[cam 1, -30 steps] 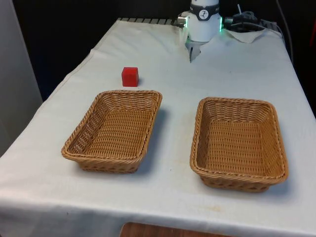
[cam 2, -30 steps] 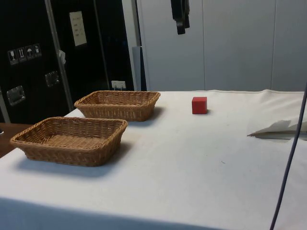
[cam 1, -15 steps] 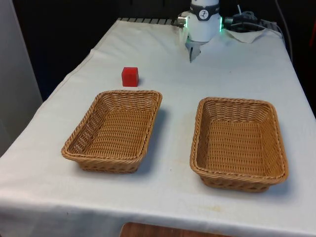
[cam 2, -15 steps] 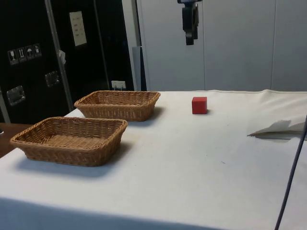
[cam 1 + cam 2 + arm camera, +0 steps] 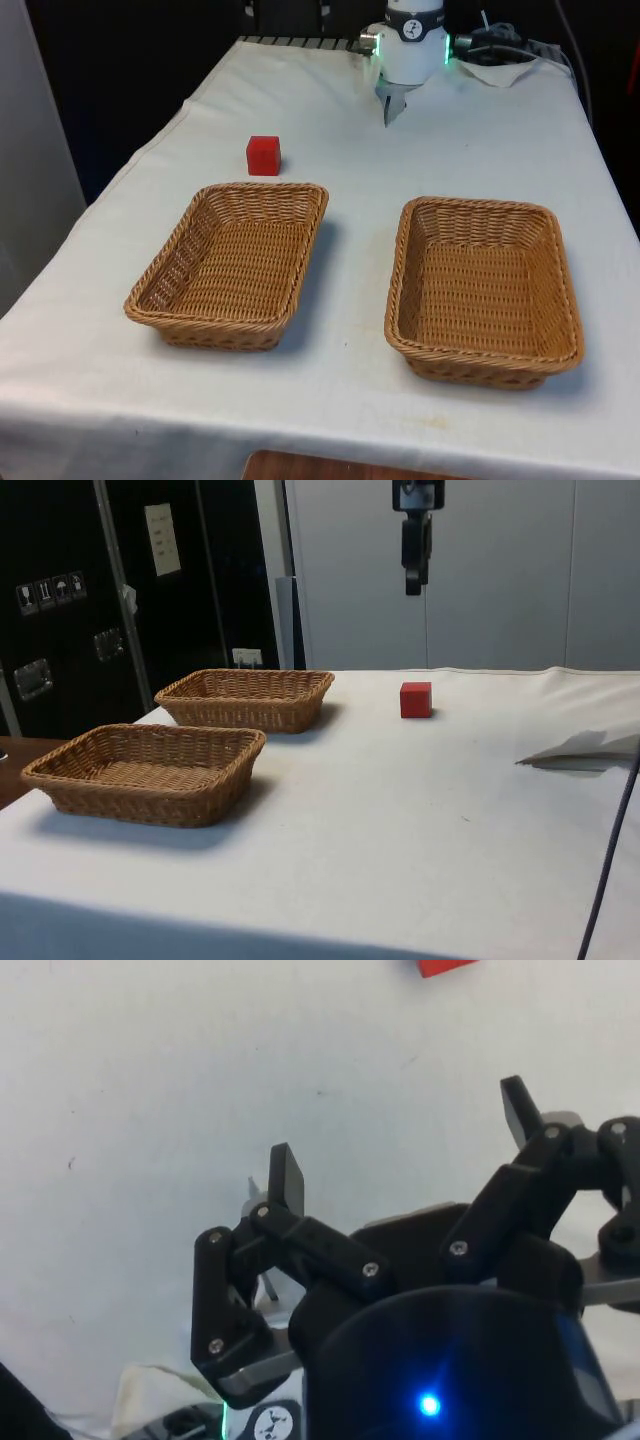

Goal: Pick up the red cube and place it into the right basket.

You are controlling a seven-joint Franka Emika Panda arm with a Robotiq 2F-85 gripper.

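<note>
Left basket (image 5: 228,264) — wicker, on the white cloth (image 5: 350,370).

I'm looking into a lab or test room, not a home: my table (image 5: 470,130) wears a plain white cloth, black curtains (image 5: 120,60) hang at the far end, and dark equipment cabinets (image 5: 60,600) with stuck-on labels (image 5: 162,540) stand beside bare white wall panels (image 5: 500,570).
</note>
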